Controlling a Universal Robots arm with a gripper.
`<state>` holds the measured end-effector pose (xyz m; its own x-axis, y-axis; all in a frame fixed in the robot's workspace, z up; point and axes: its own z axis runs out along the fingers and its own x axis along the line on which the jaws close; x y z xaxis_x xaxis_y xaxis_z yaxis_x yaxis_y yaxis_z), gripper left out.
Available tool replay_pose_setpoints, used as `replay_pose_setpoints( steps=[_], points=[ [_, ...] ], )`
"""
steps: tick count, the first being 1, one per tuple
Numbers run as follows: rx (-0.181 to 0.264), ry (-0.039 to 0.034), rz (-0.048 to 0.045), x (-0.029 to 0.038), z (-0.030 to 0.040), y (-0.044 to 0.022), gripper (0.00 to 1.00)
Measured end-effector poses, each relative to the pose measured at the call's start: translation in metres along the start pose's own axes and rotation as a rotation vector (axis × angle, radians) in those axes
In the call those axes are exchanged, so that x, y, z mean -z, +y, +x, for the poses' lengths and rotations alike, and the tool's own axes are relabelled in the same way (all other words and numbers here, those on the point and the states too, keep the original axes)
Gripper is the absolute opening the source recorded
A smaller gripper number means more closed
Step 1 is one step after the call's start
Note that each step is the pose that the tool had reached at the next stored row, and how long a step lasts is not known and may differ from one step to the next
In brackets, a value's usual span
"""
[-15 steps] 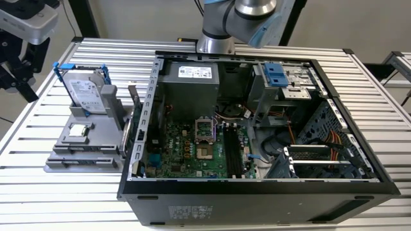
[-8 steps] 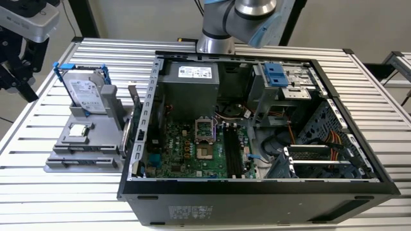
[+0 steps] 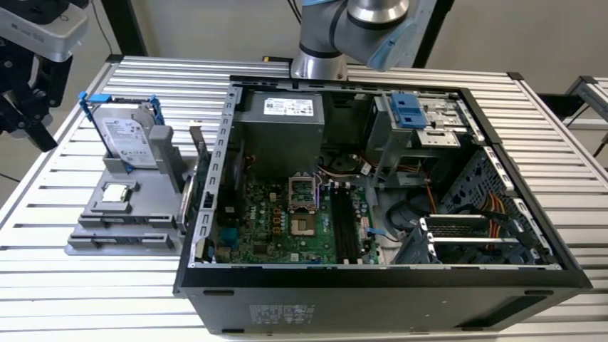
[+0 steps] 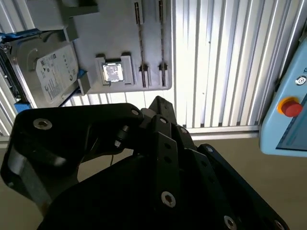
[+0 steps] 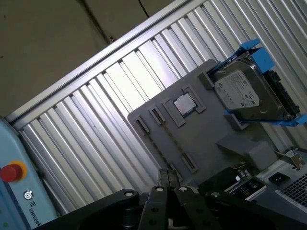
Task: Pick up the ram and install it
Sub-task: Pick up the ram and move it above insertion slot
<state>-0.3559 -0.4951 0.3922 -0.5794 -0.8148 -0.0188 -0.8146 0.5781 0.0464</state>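
Note:
The ram (image 3: 124, 241) looks like a slim bluish strip standing on edge along the near side of a grey holder (image 3: 100, 214), at the exterior view's left. In the second wrist view two narrow slots (image 4: 140, 43) run side by side on the holder, each with a thin brown edge in it. My black gripper (image 4: 160, 103) hangs high above the table edge beside that holder. Its fingers meet at the tip (image 5: 168, 177) with nothing between them. The black motherboard slots (image 3: 342, 224) lie inside the open computer case (image 3: 380, 274).
A silver hard drive in a blue frame (image 3: 128, 139) stands at the holder's far end, with a small square chip (image 3: 116, 192) beside it. The arm's body (image 3: 366, 18) rises behind the case. A red button on a pale blue pendant (image 4: 291, 106) lies off the table.

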Motion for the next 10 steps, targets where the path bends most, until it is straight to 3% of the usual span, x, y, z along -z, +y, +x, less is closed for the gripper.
replay_pose_setpoints(
  steps=[5,10],
  points=[
    [0.018,-0.0088,0.0211,0.0001,-0.0004,0.0002,0.00],
    [0.039,-0.0182,0.0351,0.0000,-0.0010,0.0006,0.00]
  ],
)
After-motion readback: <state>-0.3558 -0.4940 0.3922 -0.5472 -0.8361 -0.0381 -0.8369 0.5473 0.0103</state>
